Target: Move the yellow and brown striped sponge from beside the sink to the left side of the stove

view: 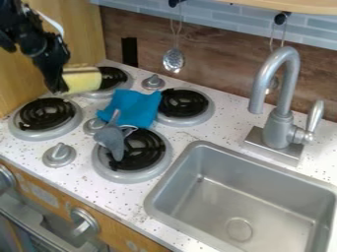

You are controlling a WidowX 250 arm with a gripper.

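Gripping a yellow and brown sponge, my gripper is at the back left corner of the counter, folks. Its fingers are closed on the sponge's left end, though I can't tell how wide they are spread around it. The sponge's right end is over the back left burner; whether it touches down there, I can't say.

Down at the counter's left edge sits the front left burner, just beside my gripper from this angle. Between the burners, a crumpled blue cloth overlaps the rim of the back right burner. And look at this: a grey, soft-looking item touches the cloth, draping onto the front right burner, its narrow end pointing up at the cloth.

Over to the right, I've got the metal sink sunk into the counter, the faucet standing behind it, and a slotted spoon hanging against the back wall.
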